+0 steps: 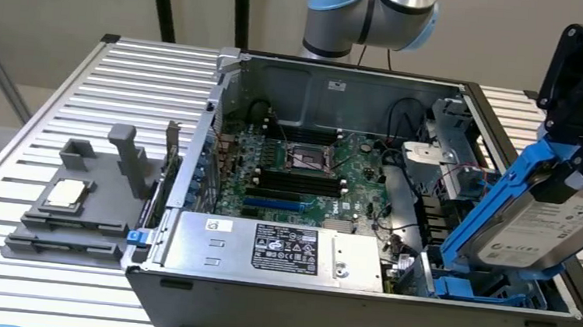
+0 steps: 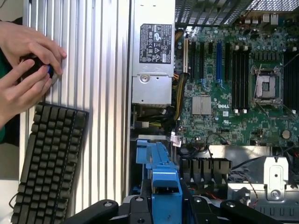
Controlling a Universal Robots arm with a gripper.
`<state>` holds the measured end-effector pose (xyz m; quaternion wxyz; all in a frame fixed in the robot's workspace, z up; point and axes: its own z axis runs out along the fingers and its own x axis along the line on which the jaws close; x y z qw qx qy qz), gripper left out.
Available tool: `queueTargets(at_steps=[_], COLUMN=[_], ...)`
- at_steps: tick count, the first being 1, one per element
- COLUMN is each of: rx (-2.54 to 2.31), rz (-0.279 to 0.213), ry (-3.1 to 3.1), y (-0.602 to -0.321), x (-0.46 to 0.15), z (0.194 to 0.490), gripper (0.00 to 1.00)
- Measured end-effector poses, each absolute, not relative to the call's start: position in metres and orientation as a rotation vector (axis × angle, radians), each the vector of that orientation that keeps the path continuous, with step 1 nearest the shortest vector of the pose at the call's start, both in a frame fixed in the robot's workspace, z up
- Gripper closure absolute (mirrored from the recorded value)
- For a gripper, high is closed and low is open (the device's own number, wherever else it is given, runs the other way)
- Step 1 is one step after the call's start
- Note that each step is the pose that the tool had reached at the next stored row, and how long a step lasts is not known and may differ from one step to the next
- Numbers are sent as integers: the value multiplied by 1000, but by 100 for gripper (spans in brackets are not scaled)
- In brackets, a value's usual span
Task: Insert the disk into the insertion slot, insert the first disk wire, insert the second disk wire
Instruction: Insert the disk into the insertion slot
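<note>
My gripper is at the exterior view's right and is shut on the disk. The disk is a silver-grey hard drive with a white label in a bright blue carrier. It hangs tilted, its lower end just above the insertion slot, a grey cage with blue rails in the near right corner of the open computer case. In the wrist view the carrier's blue edge runs between my black fingers. Thin red wires lie beside the cage.
The silver power-supply box sits along the case's front wall, with the motherboard behind it. A bare metal bracket cage stands at the far right. A grey fixture rests on the slatted table. A person's hands and a keyboard lie outside the case.
</note>
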<state>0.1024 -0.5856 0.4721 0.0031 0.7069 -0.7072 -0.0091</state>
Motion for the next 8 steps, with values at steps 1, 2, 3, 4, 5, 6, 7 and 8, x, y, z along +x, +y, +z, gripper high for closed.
queueTargets(at_steps=[1,2,3,4,5,6,7,8], rx=[2217,2218,2219,2219,2220,2221,2222,2223], rz=[-29,-30,-30,-30,-31,-31,-31,-31], ry=[-2217,-2217,-2216,-2216,-2215,-2215,-2214,-2214], y=[-586,-586,-586,-586,-586,-586,-586,-586], x=[102,102,102,102,102,102,102,102], z=[471,470,469,468,467,465,464,463], gripper=[68,68,68,68,68,68,68,68])
